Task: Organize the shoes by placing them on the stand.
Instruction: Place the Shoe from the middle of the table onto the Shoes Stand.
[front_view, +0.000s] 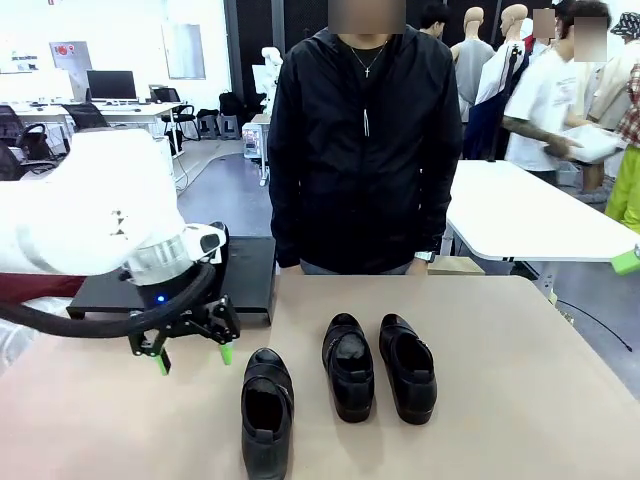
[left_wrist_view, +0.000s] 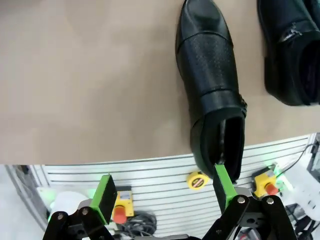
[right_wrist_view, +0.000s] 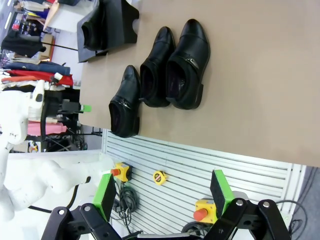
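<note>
Black shoes (front_view: 349, 366) lie on the tan table (front_view: 500, 400); left claw (front_view: 195, 358) and right claw (right_wrist_view: 162, 192) both gape, released.

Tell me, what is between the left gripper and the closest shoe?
Nothing, only bare table. The front view shows it between the open left gripper and the closest shoe.

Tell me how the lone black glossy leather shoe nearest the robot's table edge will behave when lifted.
The lone black glossy leather shoe will probably keep its shape: its opening stands wide without sagging. Its shiny upper may slip in a grip, so the collar rim looks safer. Held at the heel end, the long toe would likely dip.
</note>
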